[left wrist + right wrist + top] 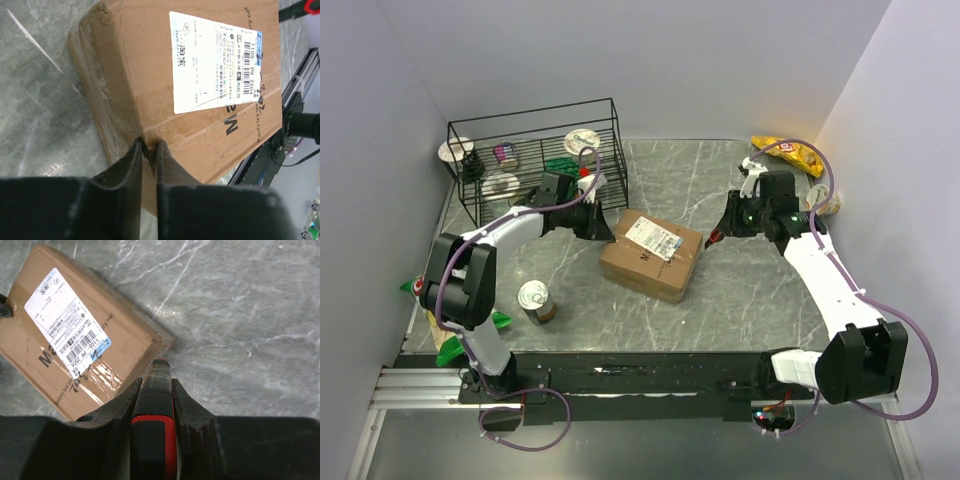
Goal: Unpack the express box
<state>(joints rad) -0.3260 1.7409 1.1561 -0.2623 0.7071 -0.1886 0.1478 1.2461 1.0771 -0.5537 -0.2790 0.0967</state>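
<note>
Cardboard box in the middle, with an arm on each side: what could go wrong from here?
1. The left gripper only touches the box at one edge, with narrow fingertips. The loose box could slide or turn on the smooth table.
2. The red and black tool in the right gripper points at a corner, off the taped seam. It may slip off or gouge the cardboard.
</note>
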